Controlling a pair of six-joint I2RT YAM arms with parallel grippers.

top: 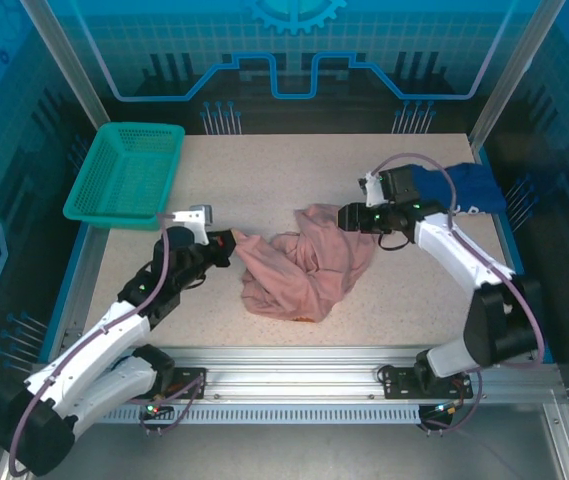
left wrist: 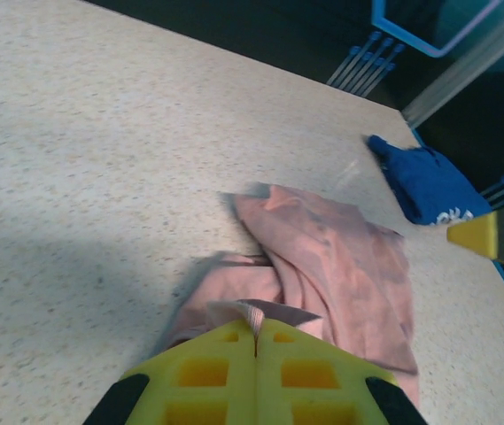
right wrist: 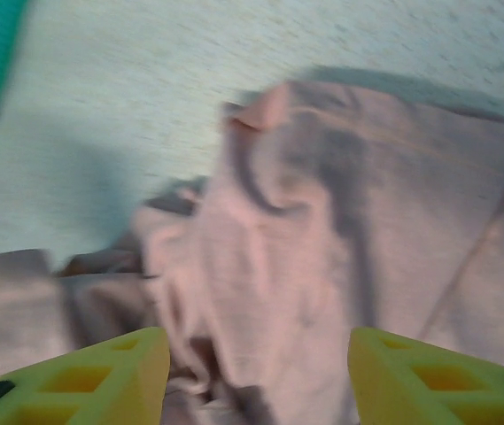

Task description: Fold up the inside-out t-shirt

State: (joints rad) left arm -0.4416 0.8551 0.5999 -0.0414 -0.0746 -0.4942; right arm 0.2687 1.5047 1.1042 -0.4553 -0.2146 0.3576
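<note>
T-shirt [top: 309,270] — soft matt cloth

Heaped t-shirt [top: 304,272] blocks centre; far tabletop [top: 284,165] lies free.

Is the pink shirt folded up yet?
Not yet. Nothing looks folded: the pink t-shirt lies crumpled in a heap on the table. In hand: the left pincer pinches one edge, the right pincer hangs open over the cloth. Left: spreading it flat, then folding.

We overlook the whole table [top: 264,165] from above and behind; both wrist cameras sit close over the pink shirt [top: 304,270] all views share.
</note>
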